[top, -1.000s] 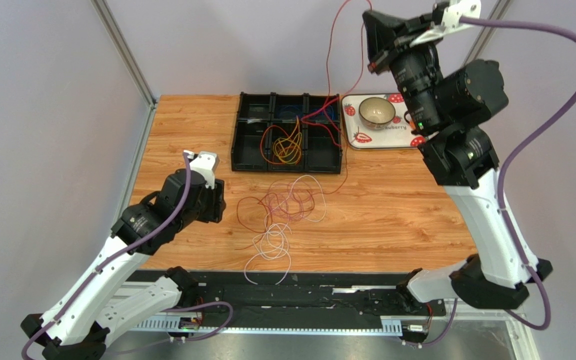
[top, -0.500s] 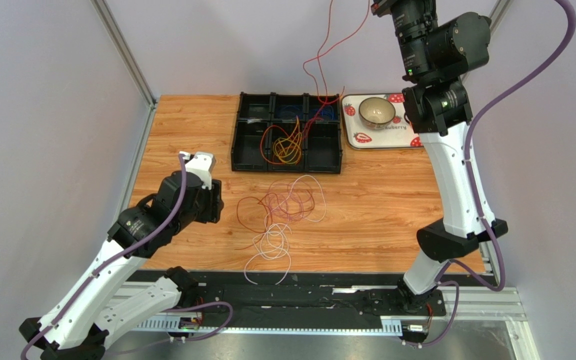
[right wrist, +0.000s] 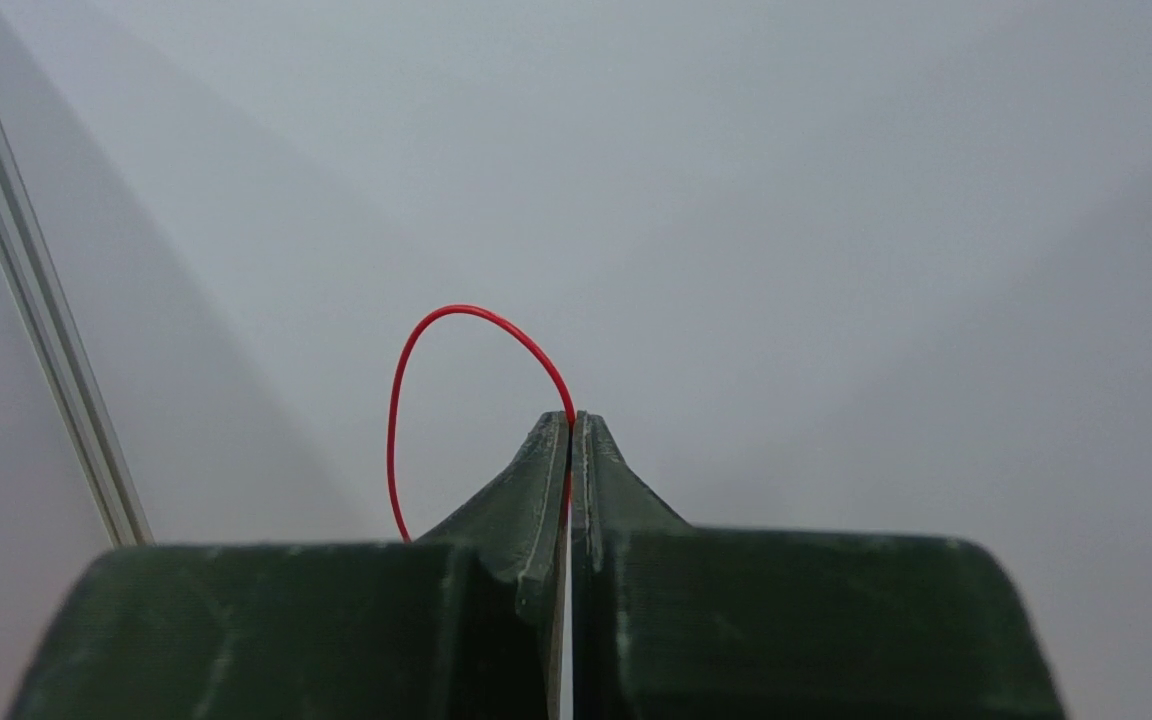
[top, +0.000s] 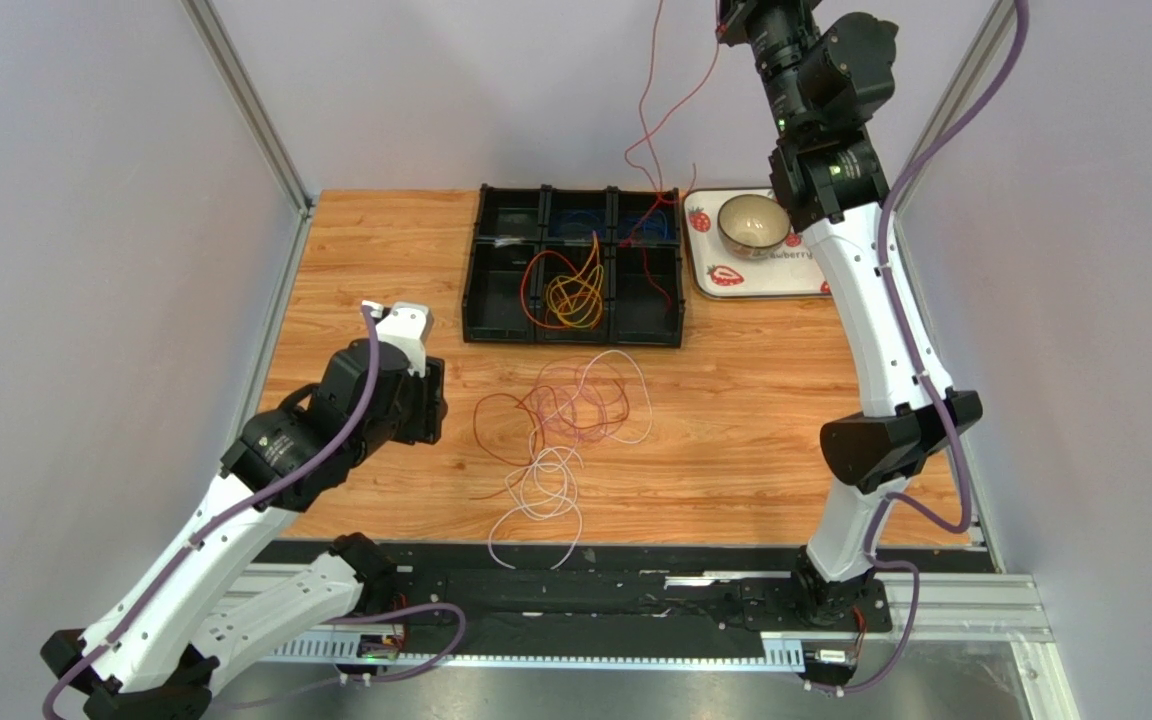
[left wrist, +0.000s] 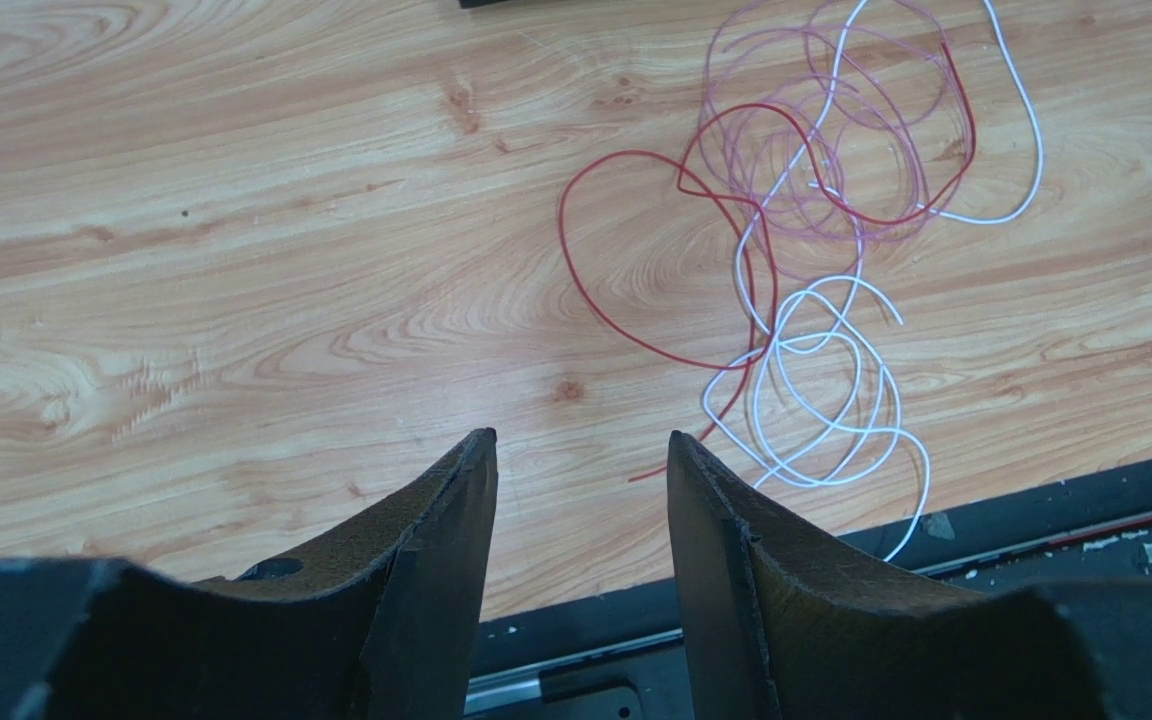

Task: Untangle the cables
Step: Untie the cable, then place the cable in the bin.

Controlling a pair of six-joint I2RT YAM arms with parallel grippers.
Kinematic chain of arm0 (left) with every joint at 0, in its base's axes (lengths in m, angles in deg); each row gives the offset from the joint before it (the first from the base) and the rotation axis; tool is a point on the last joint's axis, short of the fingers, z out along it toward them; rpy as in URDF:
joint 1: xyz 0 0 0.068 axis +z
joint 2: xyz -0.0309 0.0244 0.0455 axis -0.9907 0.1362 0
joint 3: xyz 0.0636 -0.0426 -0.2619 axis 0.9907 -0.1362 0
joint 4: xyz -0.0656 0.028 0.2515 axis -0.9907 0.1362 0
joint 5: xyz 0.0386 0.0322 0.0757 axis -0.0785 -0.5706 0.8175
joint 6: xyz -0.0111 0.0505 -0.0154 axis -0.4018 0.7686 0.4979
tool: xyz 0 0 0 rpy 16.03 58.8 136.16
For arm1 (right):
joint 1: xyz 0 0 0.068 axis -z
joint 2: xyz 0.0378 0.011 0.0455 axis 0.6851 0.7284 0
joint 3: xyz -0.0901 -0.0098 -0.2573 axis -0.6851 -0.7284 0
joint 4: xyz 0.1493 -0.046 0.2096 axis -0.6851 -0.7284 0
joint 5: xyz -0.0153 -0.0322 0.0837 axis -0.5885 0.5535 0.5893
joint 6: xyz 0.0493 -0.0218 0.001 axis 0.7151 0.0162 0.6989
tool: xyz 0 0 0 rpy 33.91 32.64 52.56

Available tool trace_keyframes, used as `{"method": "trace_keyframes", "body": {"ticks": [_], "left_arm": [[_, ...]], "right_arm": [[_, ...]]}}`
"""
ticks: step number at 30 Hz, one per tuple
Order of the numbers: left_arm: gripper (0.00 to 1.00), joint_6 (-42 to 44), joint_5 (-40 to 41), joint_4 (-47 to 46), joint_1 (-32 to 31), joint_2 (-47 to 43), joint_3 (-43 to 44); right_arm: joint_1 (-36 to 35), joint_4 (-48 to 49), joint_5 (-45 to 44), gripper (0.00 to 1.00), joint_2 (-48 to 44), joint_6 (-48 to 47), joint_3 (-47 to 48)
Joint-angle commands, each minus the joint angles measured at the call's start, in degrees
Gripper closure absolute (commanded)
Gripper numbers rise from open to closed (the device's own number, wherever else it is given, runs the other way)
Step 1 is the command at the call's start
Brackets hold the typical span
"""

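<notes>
A loose tangle of cables (top: 567,413) in red, pink and white lies on the wooden table; the left wrist view has the same tangle (left wrist: 808,225) ahead and to the right of my fingers. My left gripper (left wrist: 582,438) hovers open over bare wood, nothing between its jaws. High above the far side of the table, my right gripper (right wrist: 570,420) is shut on a red cable (right wrist: 455,311) that loops out from its tips. That red cable (top: 654,68) hangs down to the black tray. Orange and yellow cables (top: 575,296) lie coiled in the tray.
The black compartment tray (top: 473,285) stands at the back middle. Right of it is a strawberry-print mat (top: 717,275) with a bowl (top: 754,225). A black rail (top: 582,578) runs along the near edge. Grey walls close in on both sides.
My right arm has straightened and risen toward the back, drawing the red cable higher above the tray. The left arm and the tangle on the table have not moved.
</notes>
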Motion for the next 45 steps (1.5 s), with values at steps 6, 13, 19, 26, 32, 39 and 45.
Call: {"method": "trace_keyframes", "body": {"ticks": [6,13,19,26,32,39,45], "left_arm": [[0.45,-0.83,1.0,-0.11,-0.06,0.71,-0.14],[0.45,-0.83,1.0,-0.11,0.03,0.71,-0.05],[0.45,-0.91,1.18,-0.02,0.03,0.35,-0.05],[0.45,-0.91,1.18,-0.11,0.03,0.53,-0.05],[0.45,-1.0,1.44,0.15,0.03,1.23,0.04],[0.46,-1.09,1.53,0.24,-0.05,2.02,0.21],[0.46,-1.09,1.61,0.33,-0.05,2.2,0.22]], "right_arm": [[1.55,5.76,1.08,1.0,-3.08,3.21,-10.28],[2.16,7.61,0.55,1.0,-6.24,4.78,-18.63],[4.79,8.84,-0.95,1.0,-9.32,5.49,-25.22],[11.39,8.84,4.06,1.0,-12.92,9.44,-29.09],[12.98,9.98,4.59,1.0,-15.03,9.18,-33.93],[12.98,10.34,9.51,1.0,-14.51,11.72,-34.72],[12.89,12.97,16.62,1.0,-12.4,17.43,-34.9]]}}
